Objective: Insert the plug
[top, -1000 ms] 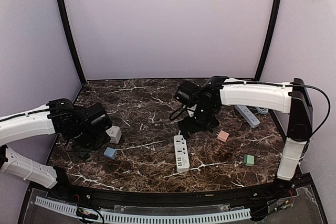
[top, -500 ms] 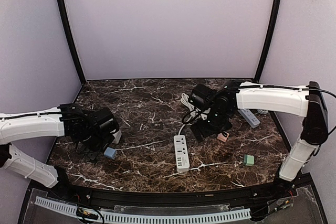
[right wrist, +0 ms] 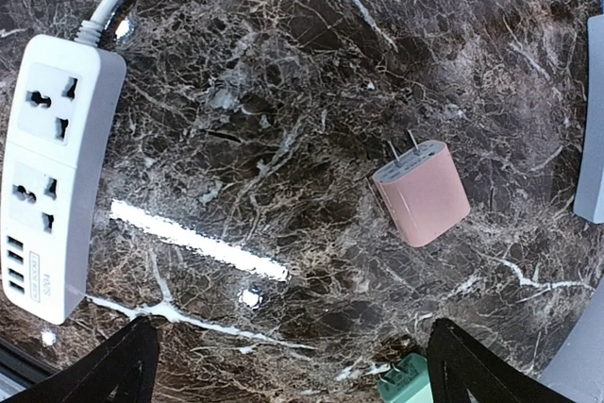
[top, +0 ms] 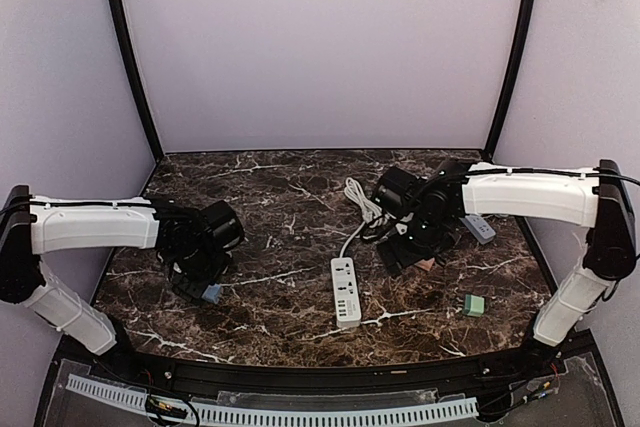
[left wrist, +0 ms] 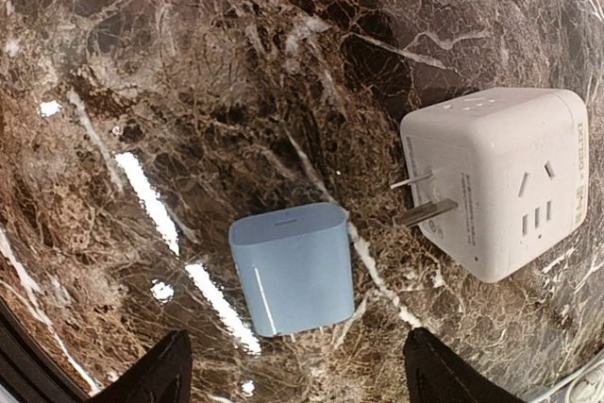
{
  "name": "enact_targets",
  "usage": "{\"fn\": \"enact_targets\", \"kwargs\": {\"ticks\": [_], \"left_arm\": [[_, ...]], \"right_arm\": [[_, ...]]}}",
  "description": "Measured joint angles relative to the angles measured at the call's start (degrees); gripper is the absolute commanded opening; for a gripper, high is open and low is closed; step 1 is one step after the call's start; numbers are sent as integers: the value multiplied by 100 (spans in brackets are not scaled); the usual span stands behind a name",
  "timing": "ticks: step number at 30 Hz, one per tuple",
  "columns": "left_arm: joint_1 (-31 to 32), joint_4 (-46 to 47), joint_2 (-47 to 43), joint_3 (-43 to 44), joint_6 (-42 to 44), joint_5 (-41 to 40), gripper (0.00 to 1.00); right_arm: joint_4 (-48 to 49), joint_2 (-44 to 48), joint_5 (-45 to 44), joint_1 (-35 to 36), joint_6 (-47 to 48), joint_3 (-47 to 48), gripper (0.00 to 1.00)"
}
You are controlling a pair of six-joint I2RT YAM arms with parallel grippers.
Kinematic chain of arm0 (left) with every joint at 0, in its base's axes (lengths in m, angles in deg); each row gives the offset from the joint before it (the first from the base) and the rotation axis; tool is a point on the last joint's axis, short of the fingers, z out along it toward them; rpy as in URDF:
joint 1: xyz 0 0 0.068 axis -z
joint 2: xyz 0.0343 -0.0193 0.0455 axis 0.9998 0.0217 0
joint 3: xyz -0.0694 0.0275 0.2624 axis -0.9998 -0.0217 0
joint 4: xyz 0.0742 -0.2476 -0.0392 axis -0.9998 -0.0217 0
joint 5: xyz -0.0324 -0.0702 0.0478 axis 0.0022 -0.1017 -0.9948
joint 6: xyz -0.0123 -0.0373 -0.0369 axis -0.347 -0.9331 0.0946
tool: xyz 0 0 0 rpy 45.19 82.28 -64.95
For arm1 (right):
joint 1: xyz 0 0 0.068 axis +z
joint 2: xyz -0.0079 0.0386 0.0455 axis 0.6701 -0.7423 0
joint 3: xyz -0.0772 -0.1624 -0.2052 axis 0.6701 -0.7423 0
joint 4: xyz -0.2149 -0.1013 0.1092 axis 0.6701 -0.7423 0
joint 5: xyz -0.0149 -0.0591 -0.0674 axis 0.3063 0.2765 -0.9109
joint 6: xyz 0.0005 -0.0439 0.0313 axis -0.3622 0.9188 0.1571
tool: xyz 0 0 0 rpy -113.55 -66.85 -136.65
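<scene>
Right wrist view: your pink cube-shaped plastic plug [right wrist: 422,193] is lying flat on the marble. Its two flat prongs are pointing toward 11 o'clock and its long axis is running 11 to 5. The white plastic power strip [right wrist: 58,176] is lying well apart at its 9 o'clock, long axis 12 to 6, with the cord leaving at the 12 end.

Left wrist view: your pale blue rounded plastic plug [left wrist: 293,269] is lying with its long axis near 12 to 6, and its prongs are not showing. A white cube-shaped socket adapter [left wrist: 491,191] is sitting near it at 2 o'clock, prongs pointing to 9.

Your right gripper [right wrist: 302,370] is hanging with its jaws spread wide and gripping nothing. Your left gripper [left wrist: 297,379] is likewise standing released, its jaws framing the gap at 6 o'clock of the blue plug and not touching it.

A small green plastic plug [top: 474,304] and a grey power strip [top: 480,228] are resting toward 3 o'clock on the dark brown white-veined marble tabletop [top: 270,197]. Pale lilac walls [top: 320,47] and black corner posts [top: 130,57] are enclosing it.
</scene>
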Motion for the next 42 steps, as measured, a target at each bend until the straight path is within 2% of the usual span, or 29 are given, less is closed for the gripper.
{"fn": "enact_targets", "kwargs": {"ticks": [9, 16, 32, 38, 42], "left_arm": [[-96, 116, 535, 184, 0, 234, 75], [-140, 181, 577, 127, -17, 302, 66], [-208, 426, 905, -26, -20, 323, 59], [-208, 295, 1145, 116, -20, 299, 45], [-210, 146, 1198, 332, 33, 214, 24]], "right_arm": [[48, 7, -42, -2, 131, -175, 99], [74, 61, -63, -2, 188, -227, 99], [98, 87, -118, -2, 216, -424, 99], [122, 87, -138, -2, 234, -472, 99], [173, 87, -138, -2, 232, -538, 99]]}}
